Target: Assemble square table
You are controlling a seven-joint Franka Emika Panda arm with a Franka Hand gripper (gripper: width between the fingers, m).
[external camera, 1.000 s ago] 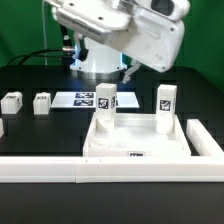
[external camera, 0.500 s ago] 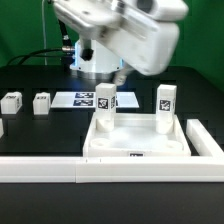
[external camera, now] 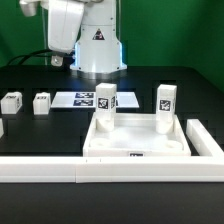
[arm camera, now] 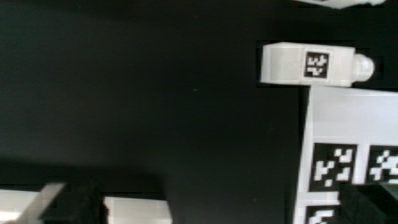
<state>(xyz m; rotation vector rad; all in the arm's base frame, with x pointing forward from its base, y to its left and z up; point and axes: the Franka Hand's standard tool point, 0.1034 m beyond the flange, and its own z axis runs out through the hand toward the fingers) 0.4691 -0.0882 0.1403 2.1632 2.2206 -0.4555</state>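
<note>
The arm (external camera: pixel 88 35) stands high at 12 o'clock. Its gripper is barely seen there, jaws spread wide, holding nothing. The square table top (external camera: pixel 140 135) lies at 5 o'clock. Only the wrist view shows a leg block (arm camera: pixel 313 65) from above, just beside the marker board (arm camera: pixel 356 150).

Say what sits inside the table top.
Two legs stand upright in the far corners of the top. Its near corners are empty.

A robotics lab: marker board (external camera: pixel 85 99), black table (external camera: pixel 150 78), green backdrop (external camera: pixel 190 30).
</note>
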